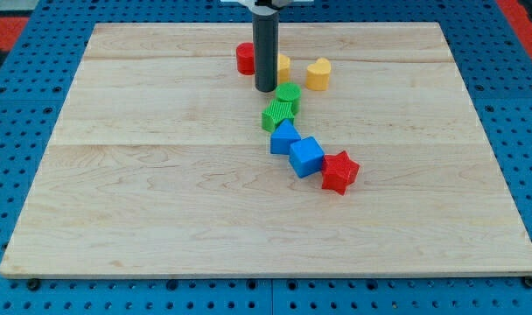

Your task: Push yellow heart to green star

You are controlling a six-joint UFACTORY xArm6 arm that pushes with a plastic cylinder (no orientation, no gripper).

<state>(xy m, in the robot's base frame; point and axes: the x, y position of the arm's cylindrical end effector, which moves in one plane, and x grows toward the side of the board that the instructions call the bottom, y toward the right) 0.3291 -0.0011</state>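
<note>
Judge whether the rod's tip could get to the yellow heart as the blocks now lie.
Probably yes. My tip sits to the view's left of the yellow heart; another yellow block lies between them, but bare board outside the group of blocks leaves a way round.

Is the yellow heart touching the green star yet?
Apart. The camera view shows a green cylinder between the yellow heart and the green star; my tip stands left of both.

A pale wooden counter (161,210) of joined planks fills most of the view, its grain running left to right. It lies on a blue pegboard (12,131) dotted with holes, showing on every side. Red patches (3,22) sit at both top corners. Light is even.
</note>
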